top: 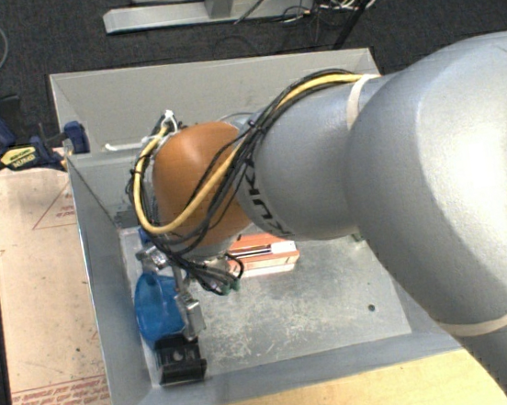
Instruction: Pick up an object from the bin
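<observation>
Blue plastic thing [156,310] lying at the left side of the grey metal bin [343,319], right up against the left wall. The hand [189,321] is down just beside it, on its right edge, touching or near enough. Honestly I can't tell if the hand is apart or together from this angle, since the wrist's orange cover [197,181] and the cables sit right over it, and I don't see anything gripped in it.

Just below it there's a small black block [180,361] in the bin's bottom-left corner. A flat orange-and-white box [270,258] pokes out from under the arm to the right.

My worry is that the blue thing is squeezed between the wall and the hand. A grab might only pinch an edge and let it slip, or shove it up the sloped wall. The black block is close enough to get nudged or caught too. And with the hand this low by the wall, scraping metal looks possible.
</observation>
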